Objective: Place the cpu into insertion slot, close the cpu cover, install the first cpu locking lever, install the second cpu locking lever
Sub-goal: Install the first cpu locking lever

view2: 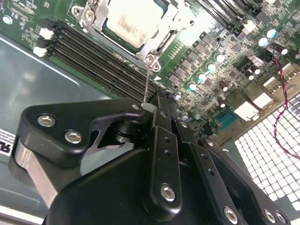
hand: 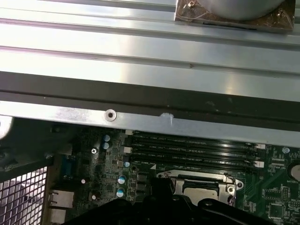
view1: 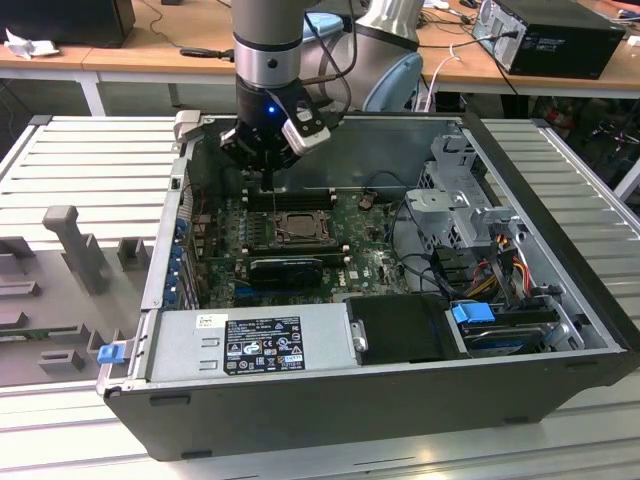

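Right over the memory slots (view2: pixel 93 58), the gripper (view2: pixel 151 107) looked pinched shut on the thin wire lever (view2: pixel 147 82), which ran straight out to the socket (view2: pixel 150 58) corner. The chip (view2: pixel 133 18) sat inside, cover (view2: pixel 165 36) down over it.

Arm (view1: pixel 268 35): round silver-grey casing with a dark band, ending in a black head that carries a lit blue lamp (view1: pixel 270 108) and a pale grey box (view1: pixel 308 130) at one side. In the second wrist view, matte black link plates (view2: pixel 70 126) are fastened with bright hex-socket screws (view2: pixel 167 192). A bare silver block (view2: pixel 28 164) adjoins the plates.
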Controlling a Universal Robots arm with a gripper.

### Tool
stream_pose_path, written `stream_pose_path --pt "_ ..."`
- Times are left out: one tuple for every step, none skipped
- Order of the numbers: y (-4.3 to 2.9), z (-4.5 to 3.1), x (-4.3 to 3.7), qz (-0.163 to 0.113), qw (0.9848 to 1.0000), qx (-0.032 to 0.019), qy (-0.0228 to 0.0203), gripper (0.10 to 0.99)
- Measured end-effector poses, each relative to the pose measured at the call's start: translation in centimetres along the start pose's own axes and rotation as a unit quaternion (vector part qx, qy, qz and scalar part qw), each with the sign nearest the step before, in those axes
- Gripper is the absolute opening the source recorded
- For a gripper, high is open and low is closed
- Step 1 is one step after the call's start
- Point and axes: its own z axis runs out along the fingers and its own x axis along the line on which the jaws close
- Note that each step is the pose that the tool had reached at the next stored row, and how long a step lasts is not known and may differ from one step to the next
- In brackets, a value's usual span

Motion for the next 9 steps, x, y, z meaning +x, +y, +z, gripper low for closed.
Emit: stream_pose_path --pt "-0.01 0.0 -0.07 0.0 1.0 0.0001 0.0 0.106" --pt "-0.02 0.0 -0.18 0.0 1.0 0.0006 0.0 0.106" --pt "-0.03 0.0 -0.32 0.0 1.0 0.0016 0.0001 0.106" --pt "-0.05 0.0 -0.47 0.0 1.0 0.0018 0.0002 0.106" --pt "-0.06 -0.01 -0.65 0.0 1.0 0.0018 0.0002 0.106" --pt "-0.09 -0.01 -0.92 0.0 1.0 0.0018 0.0001 0.106" --pt "-0.13 -0.02 -1.35 0.0 1.0 0.0018 0.0002 0.106" --pt "-0.19 -0.03 -1.99 0.0 1.0 0.0018 0.0002 0.106" --pt "-0.23 -0.02 -2.37 0.0 1.0 0.0019 0.0002 0.106"
